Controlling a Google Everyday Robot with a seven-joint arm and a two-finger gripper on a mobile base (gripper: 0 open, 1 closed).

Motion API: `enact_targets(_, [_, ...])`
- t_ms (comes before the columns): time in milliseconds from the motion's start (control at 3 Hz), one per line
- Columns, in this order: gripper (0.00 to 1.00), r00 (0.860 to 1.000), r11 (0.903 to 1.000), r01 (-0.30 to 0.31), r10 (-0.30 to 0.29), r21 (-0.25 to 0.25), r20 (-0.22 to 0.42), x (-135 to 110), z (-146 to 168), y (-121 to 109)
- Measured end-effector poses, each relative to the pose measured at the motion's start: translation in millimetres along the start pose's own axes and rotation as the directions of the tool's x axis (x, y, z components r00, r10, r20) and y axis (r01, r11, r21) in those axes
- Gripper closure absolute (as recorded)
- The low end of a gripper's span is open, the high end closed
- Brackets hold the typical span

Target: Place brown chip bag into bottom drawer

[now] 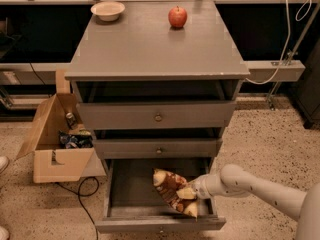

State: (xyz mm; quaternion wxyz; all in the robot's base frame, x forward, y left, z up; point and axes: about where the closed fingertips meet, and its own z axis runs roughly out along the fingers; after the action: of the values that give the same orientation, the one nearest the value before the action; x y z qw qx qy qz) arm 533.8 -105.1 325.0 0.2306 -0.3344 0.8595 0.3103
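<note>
The bottom drawer [125,204] of the grey cabinet is pulled open, its dark tray showing. The brown chip bag [171,189], dark brown with pale yellow ends, lies tilted inside the drawer's right half, its lower end near the front right corner. My gripper [191,193] comes in from the right on a white arm and sits against the bag's right side, down inside the drawer. A pale finger shows in front of the bag.
The two grey drawers above [158,117] are closed. A red apple [177,16] and a pale bowl [108,10] stand on the cabinet top. An open cardboard box [55,144] with items and a black cable [82,189] lie on the floor at left.
</note>
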Motion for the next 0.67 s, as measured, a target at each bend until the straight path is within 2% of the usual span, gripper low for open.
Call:
enact_targets(333, [0.50, 0.998, 0.9963, -0.046, 0.049, -0.072, 0.030, 10, 27, -5])
enact_targets(667, [0.19, 0.996, 0.9933, -0.078, 0.082, -0.084, 0.044, 12, 41, -13])
